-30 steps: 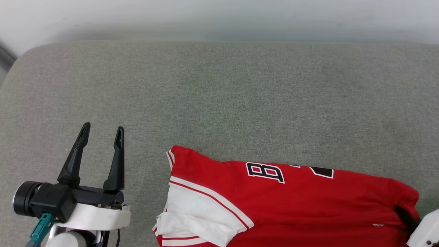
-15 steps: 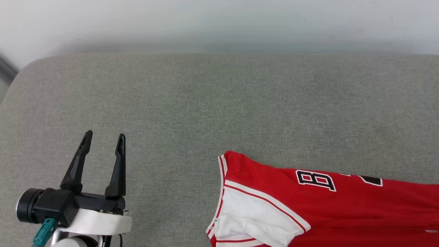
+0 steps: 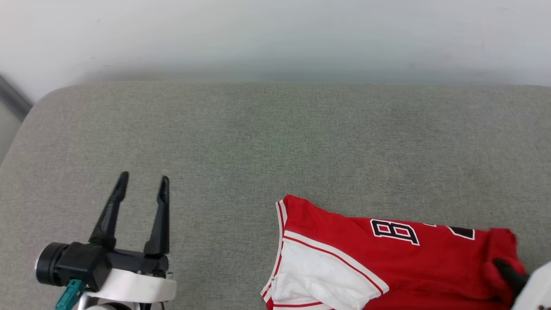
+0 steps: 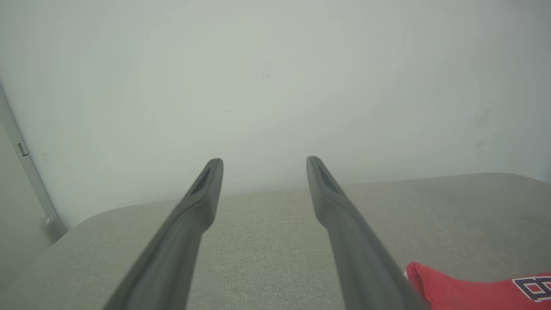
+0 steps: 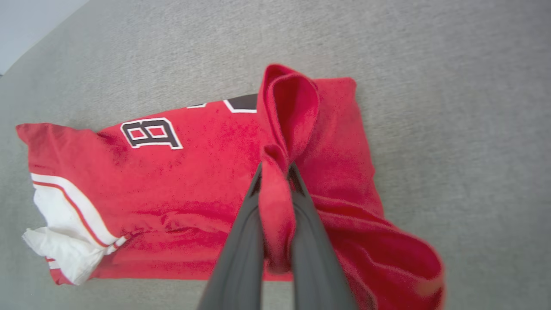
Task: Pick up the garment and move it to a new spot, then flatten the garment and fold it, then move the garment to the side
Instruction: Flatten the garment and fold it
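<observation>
The garment [image 3: 387,267], red with a white sleeve and a black-and-white "B", lies folded on the grey cushion at the lower right of the head view. My right gripper [image 5: 275,170] is shut on a raised fold of red cloth at the garment's [image 5: 181,181] right end. In the head view, one dark finger of the right gripper [image 3: 501,265] pokes out of the bunched cloth. My left gripper [image 3: 143,177] stands open and holds nothing, well left of the garment. The left wrist view shows the left gripper [image 4: 264,160] above the cushion, with the garment's corner [image 4: 465,288] at lower right.
The grey fabric cushion [image 3: 258,137] spans the view, with a rounded corner at the far left. A pale wall [image 3: 275,34] runs behind its far edge. A grey upright strip [image 4: 26,172] stands at the wall's left side.
The garment has been dragged to the right, away from the left gripper, and its right end now bunches up at the right gripper. The head camera has shifted a little.
</observation>
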